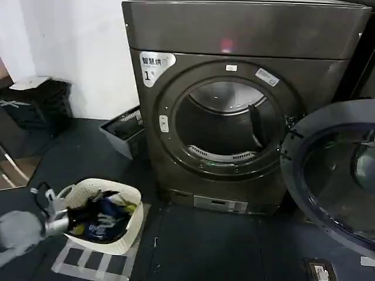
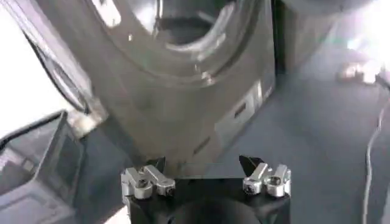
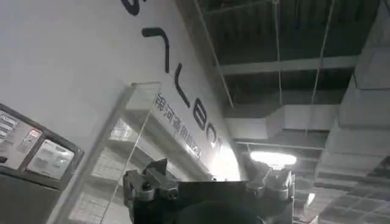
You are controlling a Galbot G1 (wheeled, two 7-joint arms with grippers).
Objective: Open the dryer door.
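A white sticker (image 1: 156,65) at the upper left of the dryer (image 1: 246,35) front carries the Chinese characters "智慧烘" above a large numeral "1". In the right wrist view, big dark lettering (image 3: 177,79) runs along a pale wall, too sharply angled to read as a word, with a smaller line of Chinese characters (image 3: 178,125) beneath it that cannot be made out. Other small labels on the dryer's door ring (image 1: 267,76) are too small to read.
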